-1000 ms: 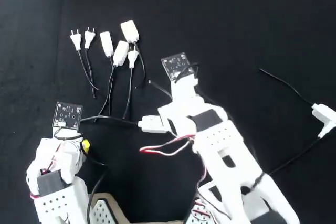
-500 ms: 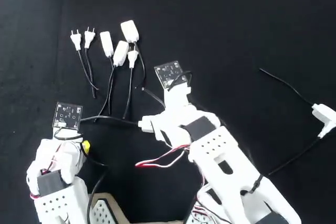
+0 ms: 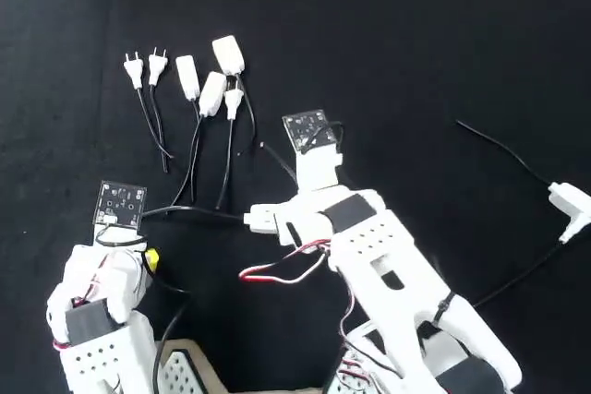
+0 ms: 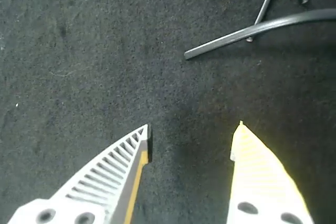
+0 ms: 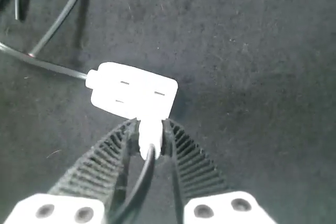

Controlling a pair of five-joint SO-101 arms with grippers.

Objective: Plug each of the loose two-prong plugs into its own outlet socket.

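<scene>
Right gripper [image 5: 149,128] — plug [image 5: 150,142] perhaps nearer socket [image 5: 132,92]

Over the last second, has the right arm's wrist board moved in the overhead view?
Yes. The wrist board has pulled back, away from the loose plugs and closer to the white socket, which kept its place.

The worktop [image 3: 443,62] is black. The plug [image 5: 149,140] and outlet socket [image 5: 134,90] are white, the cord [image 5: 139,182] black. The left end effector [image 4: 191,135] is white-ribbed and yellow; the right end effector [image 5: 149,127] is black and ribbed.
</scene>
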